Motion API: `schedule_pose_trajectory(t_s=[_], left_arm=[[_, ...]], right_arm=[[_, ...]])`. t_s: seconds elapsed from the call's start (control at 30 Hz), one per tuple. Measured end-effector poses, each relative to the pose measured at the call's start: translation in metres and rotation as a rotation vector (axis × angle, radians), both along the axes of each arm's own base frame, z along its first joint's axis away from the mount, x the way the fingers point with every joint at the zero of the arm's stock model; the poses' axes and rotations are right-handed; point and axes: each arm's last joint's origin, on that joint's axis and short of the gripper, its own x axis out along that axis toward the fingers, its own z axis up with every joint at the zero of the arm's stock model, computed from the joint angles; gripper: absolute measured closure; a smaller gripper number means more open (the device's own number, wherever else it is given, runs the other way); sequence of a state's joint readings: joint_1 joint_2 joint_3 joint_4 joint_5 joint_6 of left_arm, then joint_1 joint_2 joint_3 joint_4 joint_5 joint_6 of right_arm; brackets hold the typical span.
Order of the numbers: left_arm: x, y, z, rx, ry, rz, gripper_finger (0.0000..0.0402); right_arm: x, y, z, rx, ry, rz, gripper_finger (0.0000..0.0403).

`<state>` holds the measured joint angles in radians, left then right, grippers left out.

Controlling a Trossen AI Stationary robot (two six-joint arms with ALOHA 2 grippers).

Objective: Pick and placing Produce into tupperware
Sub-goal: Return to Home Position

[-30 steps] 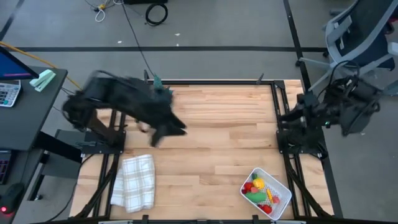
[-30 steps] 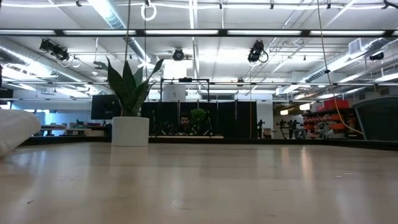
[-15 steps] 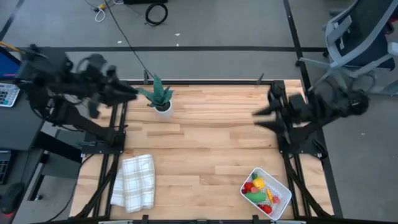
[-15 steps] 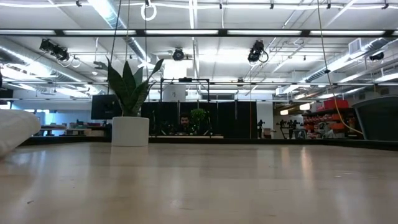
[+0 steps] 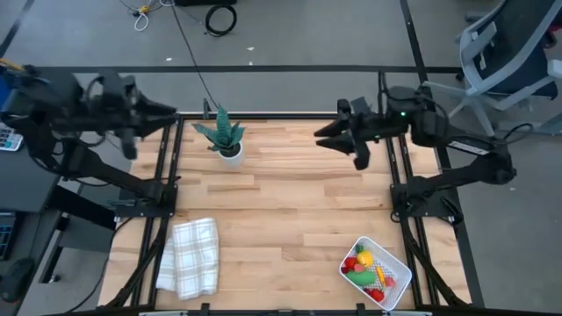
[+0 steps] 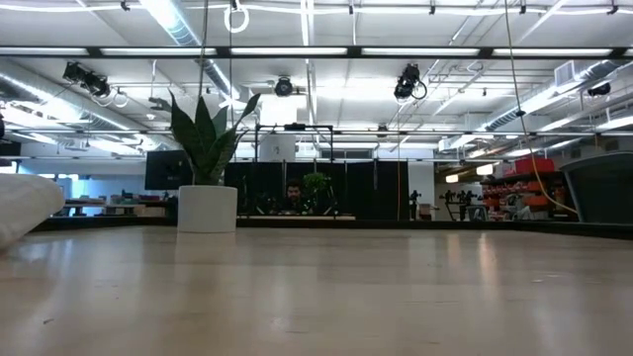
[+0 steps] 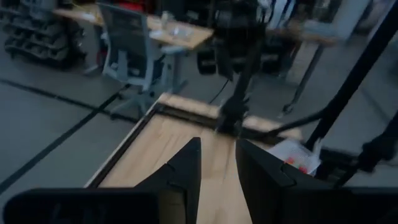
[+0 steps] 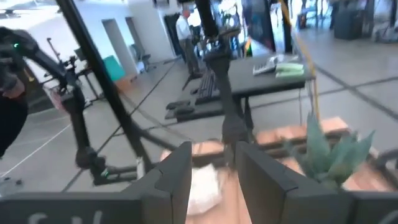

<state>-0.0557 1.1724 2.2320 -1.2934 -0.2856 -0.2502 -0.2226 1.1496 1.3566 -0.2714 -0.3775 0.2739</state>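
The white tupperware sits at the table's near right corner. The produce lies inside it: red, yellow, green and orange pieces. The left wrist view shows the tupperware far off. My left gripper hangs open at the table's far left edge, touching nothing. My right gripper is open too, held in the air over the far right part of the table, pointing toward the left edge. Neither gripper shows in the low view.
A spiky green plant in a white pot stands near the far left corner. A folded white checked cloth lies near the near left corner. Bare wood spans the middle of the table. Black frame rails run along both sides.
My left arm has drawn back from over the table near the plant to the far left edge. My right arm has unfolded from the right edge and swung out over the far right part of the table, toward the left.
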Motion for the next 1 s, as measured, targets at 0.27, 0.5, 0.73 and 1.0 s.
schedule_pose_trajectory(t_s=[0.27, 0.5, 0.73, 1.0], left_arm=[[-0.045, 0.005, -0.014, -0.013, 0.079, 0.076, 0.0294], [-0.126, 0.005, -0.021, -0.043, -0.08, 0.1, 0.0294], [-0.146, 0.005, -0.038, 0.064, -0.081, 0.082, 0.0294], [-0.163, 0.008, -0.083, 0.062, -0.145, 0.168, 0.0294]], right_arm=[[0.005, -0.012, -0.001, -0.035, -0.066, -0.044, 0.027], [0.011, -0.008, -0.057, 0.046, -0.219, -0.025, 0.027], [-0.003, -0.005, -0.114, 0.172, -0.311, -0.03, 0.027], [-0.034, 0.0, -0.13, 0.202, -0.366, -0.132, 0.027]])
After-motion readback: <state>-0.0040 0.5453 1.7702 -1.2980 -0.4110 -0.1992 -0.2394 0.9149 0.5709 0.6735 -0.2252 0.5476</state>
